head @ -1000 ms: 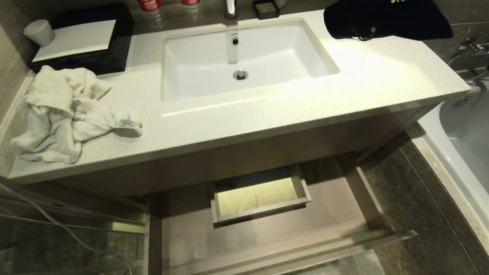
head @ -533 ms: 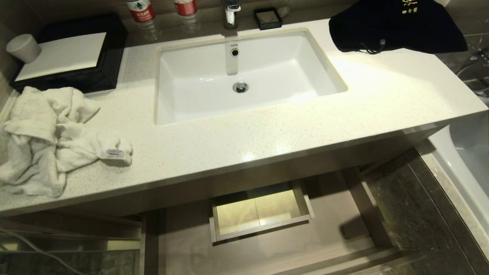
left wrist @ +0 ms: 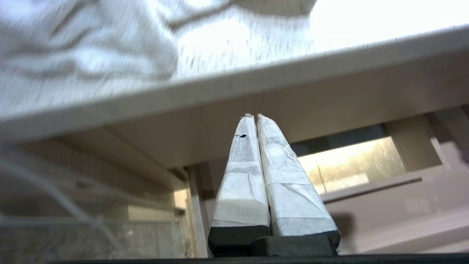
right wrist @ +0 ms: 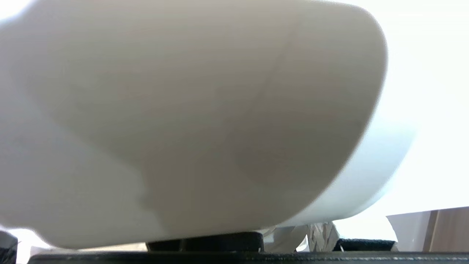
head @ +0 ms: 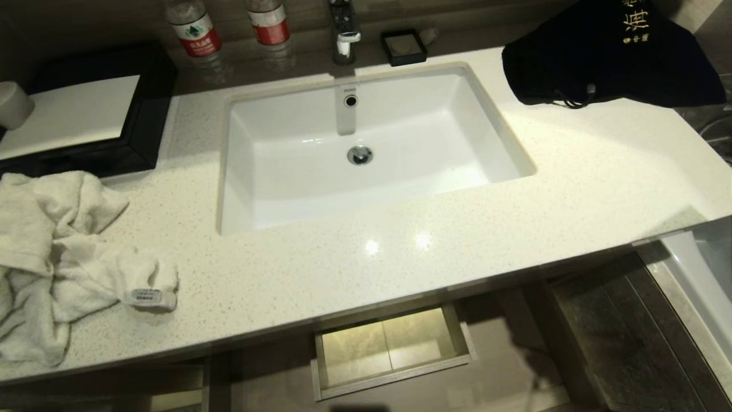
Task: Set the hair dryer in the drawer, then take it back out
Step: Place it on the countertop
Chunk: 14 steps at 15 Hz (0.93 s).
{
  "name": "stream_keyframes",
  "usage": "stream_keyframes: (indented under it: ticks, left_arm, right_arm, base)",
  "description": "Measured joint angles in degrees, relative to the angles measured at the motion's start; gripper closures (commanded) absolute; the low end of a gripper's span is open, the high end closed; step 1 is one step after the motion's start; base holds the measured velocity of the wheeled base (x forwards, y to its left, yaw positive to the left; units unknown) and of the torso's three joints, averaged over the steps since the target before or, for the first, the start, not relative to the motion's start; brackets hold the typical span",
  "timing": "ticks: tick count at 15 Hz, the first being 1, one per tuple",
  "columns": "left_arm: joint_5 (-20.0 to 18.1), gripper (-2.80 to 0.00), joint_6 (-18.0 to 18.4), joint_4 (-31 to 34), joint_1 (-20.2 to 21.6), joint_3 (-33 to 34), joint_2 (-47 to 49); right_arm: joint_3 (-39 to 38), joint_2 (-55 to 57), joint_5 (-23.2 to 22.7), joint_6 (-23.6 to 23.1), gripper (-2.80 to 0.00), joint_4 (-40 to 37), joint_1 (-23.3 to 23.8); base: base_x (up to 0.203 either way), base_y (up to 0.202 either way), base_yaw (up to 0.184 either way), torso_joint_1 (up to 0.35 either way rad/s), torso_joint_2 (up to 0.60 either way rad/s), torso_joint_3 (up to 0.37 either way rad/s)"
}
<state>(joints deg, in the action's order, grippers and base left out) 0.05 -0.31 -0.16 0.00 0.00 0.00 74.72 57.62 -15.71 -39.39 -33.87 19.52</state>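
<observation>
Head view: white speckled tabletop with inset sink at centre, faucet at the back edge. Crumpled white towel at the left front corner, black tray behind it near the back left. Two water bottles along the back edge, small black dish beside the faucet. Black cloth bag with gold lettering at the back right corner. Below the front edge, drawer stands open, small lit compartment visible inside. Bathtub rim at right. Neither arm in head view.

Left hand: taped fingers pressed together, holding nothing, below the tabletop's front edge, pointing toward the open drawer.

Right hand: hair dryer fills its wrist view, white rounded body right against the camera, seated over the hand's base, so it looks held in that hand; fingertips hidden behind the dryer. Where it sits relative to tabletop or drawer: cannot tell.
</observation>
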Motion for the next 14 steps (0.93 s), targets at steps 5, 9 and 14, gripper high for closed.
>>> stream_keyframes:
  ticks: [5, 9, 14]
  left_arm:
    - [0.0, 0.00, 0.0, 0.0, 0.0, 0.0, 0.0]
    - [0.0, 0.00, 0.0, 0.0, 0.0, 0.0, 0.0]
    - [0.0, 0.00, 0.0, 0.0, 0.0, 0.0, 0.0]
  right_arm:
    - [5.4, 6.1, 0.0, -2.0, 0.00, -0.4, -0.2]
    - [17.4, 16.6, -1.5, -9.0, 0.00, -1.4, -1.1]
    - [28.5, 30.6, -8.5, -21.1, 0.00, -2.4, -1.4]
  base:
    - [0.000, 0.000, 0.000, 0.208, -0.16, 0.046]
    - [0.000, 0.000, 0.000, 0.007, -0.01, 0.002]
    - [0.000, 0.000, 0.000, 0.000, 0.00, 0.000]
